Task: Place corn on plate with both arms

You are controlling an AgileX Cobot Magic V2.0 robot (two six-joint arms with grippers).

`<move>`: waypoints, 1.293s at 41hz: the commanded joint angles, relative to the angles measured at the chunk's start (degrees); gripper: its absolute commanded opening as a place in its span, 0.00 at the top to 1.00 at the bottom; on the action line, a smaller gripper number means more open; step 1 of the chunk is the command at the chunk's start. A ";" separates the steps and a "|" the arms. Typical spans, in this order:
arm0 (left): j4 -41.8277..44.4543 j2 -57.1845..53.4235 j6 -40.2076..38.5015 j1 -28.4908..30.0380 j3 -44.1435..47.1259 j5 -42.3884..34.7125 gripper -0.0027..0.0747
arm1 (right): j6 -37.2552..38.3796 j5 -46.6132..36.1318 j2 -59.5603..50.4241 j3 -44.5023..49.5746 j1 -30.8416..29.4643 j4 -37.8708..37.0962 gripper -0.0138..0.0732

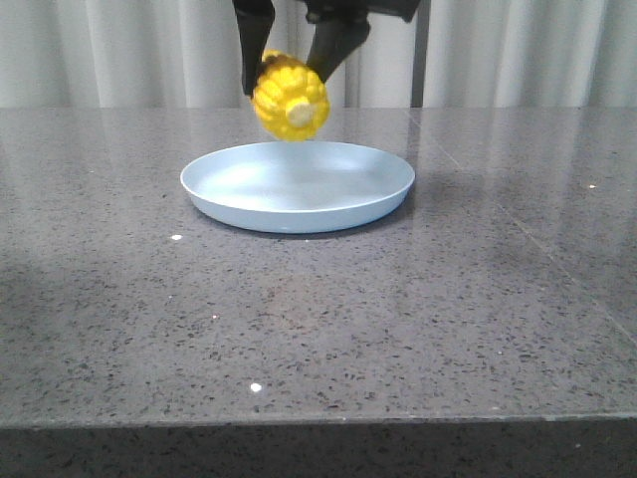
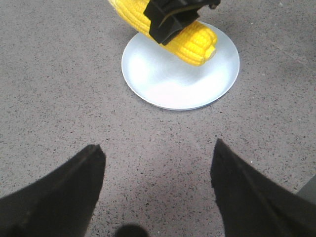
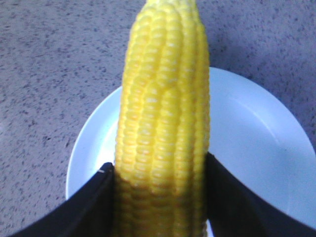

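Now | right end effector (image 3: 160,197) pinching corn (image 1: 290,97) | cut end toward camera | left end effector (image 2: 158,190) spread

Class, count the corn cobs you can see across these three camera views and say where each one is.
1. The single corn is held in the air by the right gripper, just above the pale blue plate. None lies on the table; nothing seems hidden.

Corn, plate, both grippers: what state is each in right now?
Corn: held in the air over the plate, not touching it.
Plate: flat on the table, nothing on it.
Right gripper: jaws shut on the corn.
Left gripper: jaws open, holding nothing, back from the plate.
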 commanded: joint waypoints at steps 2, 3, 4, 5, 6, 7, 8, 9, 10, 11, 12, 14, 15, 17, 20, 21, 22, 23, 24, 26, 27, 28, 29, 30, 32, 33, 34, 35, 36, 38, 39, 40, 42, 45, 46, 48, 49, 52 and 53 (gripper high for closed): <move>-0.39 -0.22 -0.43 -0.48 -1.44 -4.21 0.37 | 5.08 -3.96 -3.21 0.42 -0.35 -3.45 0.64; -0.39 -0.22 -0.43 -0.48 -1.44 -4.21 0.37 | 6.14 -3.88 -3.21 0.69 -0.35 -4.15 0.64; -0.39 -0.22 -0.43 -0.48 -1.44 -4.21 0.37 | 6.85 -3.81 -3.21 0.92 -0.35 -4.68 0.64; -0.39 -0.22 -0.43 -0.48 -1.44 -4.21 0.37 | 7.40 -3.80 -3.14 1.25 -0.35 -5.13 0.64; -0.39 -0.22 -0.43 -0.48 -1.44 -4.21 0.37 | 7.88 -3.80 -3.14 1.38 -0.35 -5.43 0.64; -0.39 -0.22 -0.43 -0.48 -1.44 -4.21 0.37 | 8.01 -3.80 -3.01 1.74 -0.35 -5.44 0.64; -0.39 -0.22 -0.43 -0.48 -1.44 -4.21 0.37 | 8.06 -3.80 -3.01 1.86 -0.35 -5.44 0.64; -0.39 -0.22 -0.43 -0.48 -1.44 -4.21 0.37 | 8.06 -3.80 -2.93 2.05 -0.35 -5.44 0.64; -0.39 -0.22 -0.43 -0.48 -1.44 -4.21 0.37 | 8.06 -3.63 -2.81 2.04 -0.35 -5.44 0.64; -0.39 -0.22 -0.43 -0.48 -1.44 -4.21 0.37 | 8.14 -3.37 -2.59 2.04 -0.35 -5.44 0.64; -0.39 -0.22 -0.43 -0.48 -1.44 -4.21 0.37 | 8.30 -3.09 -2.33 2.04 -0.35 -5.44 0.63; -0.39 -0.22 -0.43 -0.48 -1.44 -4.21 0.37 | 8.59 -2.60 -1.92 2.06 -0.39 -5.44 0.61; -0.39 -0.22 -0.43 -0.48 -1.44 -4.21 0.37 | 8.59 -2.37 -1.60 2.06 -0.39 -5.49 0.59; -0.39 -0.22 -0.43 -0.48 -1.44 -4.21 0.37 | 8.59 -1.99 -1.17 2.06 -0.39 -5.49 0.55; -0.39 -0.22 -0.43 -0.48 -1.44 -4.21 0.37 | 8.59 -1.93 -1.03 2.06 -0.39 -5.49 0.45; -0.39 -0.22 -0.43 -0.48 -1.44 -4.21 0.37 | 8.59 -1.93 -1.03 2.06 -0.39 -5.49 0.41; -0.39 -0.22 -0.43 -0.48 -1.44 -4.21 0.37 | 8.59 -1.99 -1.03 2.06 -0.39 -5.49 0.37; -0.39 -0.22 -0.43 -0.48 -1.44 -4.21 0.37 | 8.59 -1.99 -1.03 2.06 -0.39 -5.49 0.34; -0.39 -0.22 -0.43 -0.48 -1.44 -4.21 0.37 | 8.59 -2.05 -1.03 2.06 -0.39 -5.49 0.32; -0.39 -0.22 -0.43 -0.48 -1.44 -4.21 0.37 | 8.59 -2.05 -1.03 1.94 -0.39 -5.49 0.28; -0.39 -0.22 -0.43 -0.48 -1.44 -4.21 0.37 | 8.59 -2.00 -1.09 1.87 -0.39 -5.49 0.27; -0.39 -0.22 -0.43 -0.48 -1.44 -4.21 0.37 | 8.59 -2.00 -1.14 1.88 -0.39 -5.49 0.27; -0.39 -0.22 -0.43 -0.48 -1.44 -4.21 0.37 | 8.59 -2.00 -1.35 1.88 -0.39 -5.49 0.27; -0.39 -0.22 -0.43 -0.48 -1.44 -4.21 0.37 | 8.59 -1.92 -1.54 1.88 -0.39 -5.49 0.27; -0.39 -0.22 -0.43 -0.48 -1.44 -4.21 0.37 | 8.59 -1.85 -2.13 1.88 -0.39 -5.49 0.27; -0.39 -0.22 -0.43 -0.48 -1.44 -4.21 0.37 | 8.53 -1.85 -2.62 1.88 -0.39 -5.49 0.27; -0.39 -0.22 -0.43 -0.48 -1.44 -4.21 0.37 | 8.45 -1.95 -3.08 1.88 -0.39 -5.51 0.27; -0.39 -0.22 -0.43 -0.48 -1.44 -4.21 0.37 | 8.26 -2.15 -3.69 1.88 -0.39 -5.51 0.27; -0.39 -0.22 -0.43 -0.48 -1.44 -4.21 0.37 | 7.92 -2.46 -4.49 1.88 -0.31 -5.55 0.27; -0.39 -0.22 -0.43 -0.48 -1.44 -4.21 0.37 | 6.24 -2.93 -6.04 1.88 -0.31 -5.55 0.27; -0.39 -0.22 -0.43 -0.48 -1.44 -4.21 0.37 | 5.05 -3.03 -7.21 1.88 -0.27 -5.55 0.27; -0.39 -0.22 -0.43 -0.48 -1.44 -4.21 0.37 | 3.64 -3.03 -8.15 1.88 -0.27 -5.55 0.27; -0.39 -0.22 -0.43 -0.48 -1.44 -4.21 0.37 | -0.28 -2.41 -10.08 2.01 -0.27 -5.55 0.27; -0.39 -0.22 -0.43 -0.48 -1.44 -4.21 0.37 | -6.59 -1.06 -14.05 3.55 -0.27 -5.50 0.27; -0.39 -0.22 -0.43 -0.48 -1.44 -4.21 0.37 | -7.63 -0.80 -15.22 4.37 -0.27 -5.50 0.27; -0.39 -0.22 -0.43 -0.48 -1.44 -4.21 0.37 | -10.38 -0.50 -18.21 6.91 -0.27 -5.55 0.27; -0.39 -0.22 -0.43 -0.48 -1.44 -4.21 0.37 | -11.50 -0.50 -19.57 8.19 -0.27 -5.46 0.27; -0.39 -0.22 -0.43 -0.48 -1.44 -4.21 0.37 | -14.64 -0.63 -24.34 12.82 -0.27 -5.35 0.27; -0.39 -0.22 -0.43 -0.48 -1.44 -4.21 0.37 | -15.57 -0.63 -26.27 14.27 -0.27 -5.35 0.27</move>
